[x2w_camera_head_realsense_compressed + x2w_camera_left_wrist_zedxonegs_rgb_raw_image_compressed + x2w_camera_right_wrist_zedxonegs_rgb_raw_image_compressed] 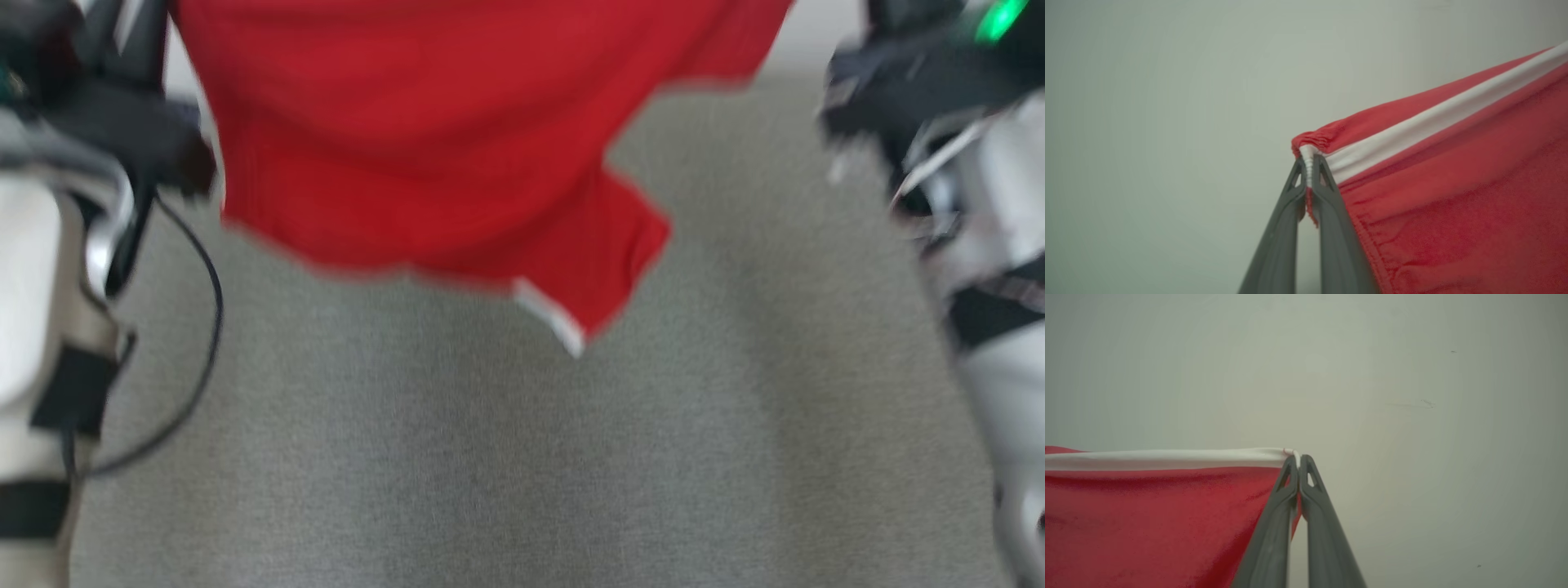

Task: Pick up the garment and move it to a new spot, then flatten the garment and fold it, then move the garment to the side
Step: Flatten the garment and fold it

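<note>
The garment (441, 139) is red cloth with a white band along one edge. It hangs lifted above the grey surface, stretched between my two arms, with a red flap tipped in white drooping at its lower right. In the left wrist view my left gripper (1308, 163) is shut on a bunched corner of the garment (1453, 183) at the white band. In the right wrist view my right gripper (1298, 459) is shut on the other end of the white band, and the garment (1147, 522) spreads away to the left. The head view is blurred.
A grey carpet-like surface (490, 457) lies under the hanging cloth. My left arm with a loose black cable (204, 327) stands at the left edge, my right arm (980, 286) at the right edge. A plain pale wall (1372, 375) lies beyond both grippers.
</note>
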Available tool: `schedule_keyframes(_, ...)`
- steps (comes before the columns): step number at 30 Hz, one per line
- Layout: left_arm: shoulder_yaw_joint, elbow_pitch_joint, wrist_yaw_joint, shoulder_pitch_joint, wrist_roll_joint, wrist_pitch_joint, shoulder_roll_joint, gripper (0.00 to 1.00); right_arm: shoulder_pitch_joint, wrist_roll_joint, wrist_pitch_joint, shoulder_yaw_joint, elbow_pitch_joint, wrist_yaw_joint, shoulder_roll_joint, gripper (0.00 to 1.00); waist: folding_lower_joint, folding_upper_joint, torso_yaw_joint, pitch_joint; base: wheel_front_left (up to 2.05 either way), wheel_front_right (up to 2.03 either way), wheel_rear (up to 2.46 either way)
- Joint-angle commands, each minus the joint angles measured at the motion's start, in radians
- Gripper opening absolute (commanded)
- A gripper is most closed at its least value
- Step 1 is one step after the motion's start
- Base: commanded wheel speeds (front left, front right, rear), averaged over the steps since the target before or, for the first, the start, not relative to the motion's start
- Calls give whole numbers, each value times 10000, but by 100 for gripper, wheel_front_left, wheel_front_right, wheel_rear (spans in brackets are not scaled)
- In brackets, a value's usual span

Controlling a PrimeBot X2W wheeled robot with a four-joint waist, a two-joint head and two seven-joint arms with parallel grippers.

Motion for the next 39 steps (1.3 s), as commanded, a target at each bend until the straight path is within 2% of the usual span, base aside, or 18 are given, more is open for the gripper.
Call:
schedule_keyframes(1,150,290,168,-947,136,-464,-88,0,-943,-253,-7,-411,249,-24,-129,0,-3,-2,169,2095,0,0,0)
schedule_keyframes(3,163,703,322,-1813,345,-1179,-268,0,-1748,-703,-6,-890,262,-27,-114,0,-3,-2,176,2591,0,0,0)
schedule_keyframes(6,138,1446,290,-2726,463,-1910,-521,0,-2396,-1323,-4,-1496,-181,-32,1,0,-3,-2,213,2986,0,0,0)
schedule_keyframes(10,152,2415,189,-2612,139,-2282,-828,0,-1739,-1400,-4,-1806,-708,-32,231,0,-3,-2,149,2869,0,0,0)
schedule_keyframes(16,-244,3711,46,-554,-655,-2347,-1429,0,1182,-1264,-9,-1680,-914,-32,379,0,-3,-2,-29,2370,0,0,0)
schedule_keyframes(21,-263,3796,37,1676,-1215,-2352,-1898,0,3638,-1025,-9,-1845,-894,-32,682,0,-3,-2,-191,1913,0,0,0)
schedule_keyframes(23,-304,3749,35,2115,-1313,-2352,-1966,0,4016,-963,-9,-1943,-970,-32,773,0,-3,-2,-242,1792,0,0,0)
schedule_keyframes(25,82,3514,37,2919,-1544,-2353,-2063,0,4841,-973,-10,-2018,-1038,-32,919,0,-3,-2,-326,1514,0,0,0)
schedule_keyframes(31,149,3059,33,5269,-1549,-2346,-2426,0,6776,-881,-9,-2142,-1000,-32,1294,0,-3,-2,-495,541,0,0,0)
schedule_keyframes(39,-53,2636,30,7385,-1023,-2345,-2450,0,8695,-1298,-7,-1942,-831,-26,1602,0,-3,-2,-449,-862,0,0,0)
